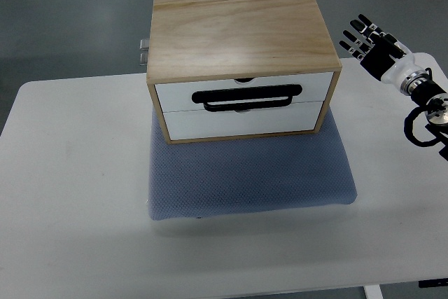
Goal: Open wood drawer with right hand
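**Right hand off to the side, drawers closed**

I see the white table filling most of the view, with a grey-blue mat lying at its middle. On the far part of the mat stands the wood box, its front facing me. That front holds two white drawers, one above the other: the upper drawer and the lower drawer, both sitting flush with the frame. A black handle lies across the seam between them. The right hand hovers at the far right, just beside the box's right edge and apart from it, fingers spread and extended, holding nothing. Its arm runs in from the right edge, above the table.
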